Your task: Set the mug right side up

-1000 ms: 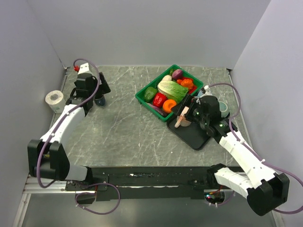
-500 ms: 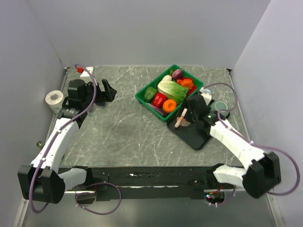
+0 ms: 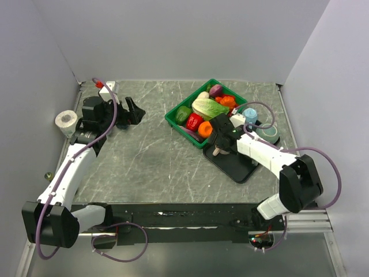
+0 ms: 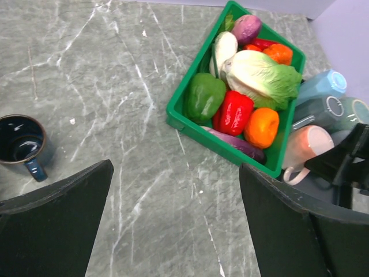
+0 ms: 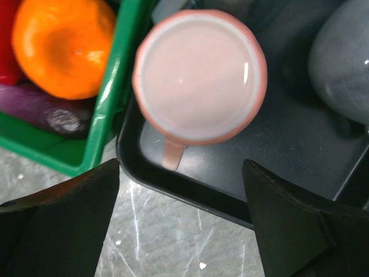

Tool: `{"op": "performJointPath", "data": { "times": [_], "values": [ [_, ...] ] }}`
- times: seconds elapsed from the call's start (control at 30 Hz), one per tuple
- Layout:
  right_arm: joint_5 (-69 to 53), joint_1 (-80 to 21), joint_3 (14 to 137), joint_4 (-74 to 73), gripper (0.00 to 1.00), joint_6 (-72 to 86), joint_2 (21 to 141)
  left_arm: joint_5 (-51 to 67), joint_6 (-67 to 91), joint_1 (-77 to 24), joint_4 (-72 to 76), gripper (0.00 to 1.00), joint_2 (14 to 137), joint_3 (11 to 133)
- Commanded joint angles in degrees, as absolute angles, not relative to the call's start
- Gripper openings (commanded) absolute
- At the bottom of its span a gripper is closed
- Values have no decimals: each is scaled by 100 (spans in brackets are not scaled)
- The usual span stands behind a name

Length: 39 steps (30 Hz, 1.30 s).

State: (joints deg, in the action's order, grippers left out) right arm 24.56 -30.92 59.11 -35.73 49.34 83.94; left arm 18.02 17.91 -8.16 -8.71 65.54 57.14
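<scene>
A dark blue mug (image 4: 22,143) stands upright on the table, opening up, handle toward the near side; in the top view the left arm hides it. My left gripper (image 4: 176,202) (image 3: 134,112) is open and empty, raised to the right of that mug. A pink mug (image 5: 199,75) (image 4: 305,149) (image 3: 218,151) stands on the black tray (image 5: 300,167) with its handle toward the tray's near edge; I cannot tell whether its round pale face is the opening or the base. My right gripper (image 5: 181,199) (image 3: 219,141) is open and empty, hovering over it.
A green basket (image 3: 173,118) of vegetables sits beside the tray (image 3: 242,170). A light blue cup (image 3: 250,114) and grey-green cups (image 3: 268,133) lie on the tray's far side. A white roll (image 3: 66,121) stands at the left wall.
My left gripper has drawn back and up from the dark mug. My right gripper has come down lower over the pink mug.
</scene>
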Motion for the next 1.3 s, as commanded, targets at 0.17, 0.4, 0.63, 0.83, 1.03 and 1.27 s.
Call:
{"op": "performJointPath", "data": {
  "times": [0.17, 0.4, 0.63, 0.83, 1.03, 1.27],
  "values": [
    [2839, -3120, 6188, -3657, 81, 5555, 8841, 2100, 1942, -809, -501, 96, 6653, 5774],
    [2926, -3111, 6310, -3787, 76, 5791, 9105, 2162, 1986, -809, -492, 96, 6759, 5783],
    [2979, -3111, 6311, -3858, 76, 5906, 9264, 2188, 2013, -809, -501, 96, 6820, 5775],
    [3006, -3120, 6284, -3858, 74, 5932, 9299, 2197, 2021, -809, -492, 96, 6855, 5774],
    [2953, -3111, 6232, -3797, 59, 5827, 9264, 2232, 2039, -809, -492, 96, 6873, 5783],
    [2936, -3111, 6214, -3788, 48, 5810, 9281, 2241, 2039, -809, -483, 96, 6891, 5783]
  ]
}}
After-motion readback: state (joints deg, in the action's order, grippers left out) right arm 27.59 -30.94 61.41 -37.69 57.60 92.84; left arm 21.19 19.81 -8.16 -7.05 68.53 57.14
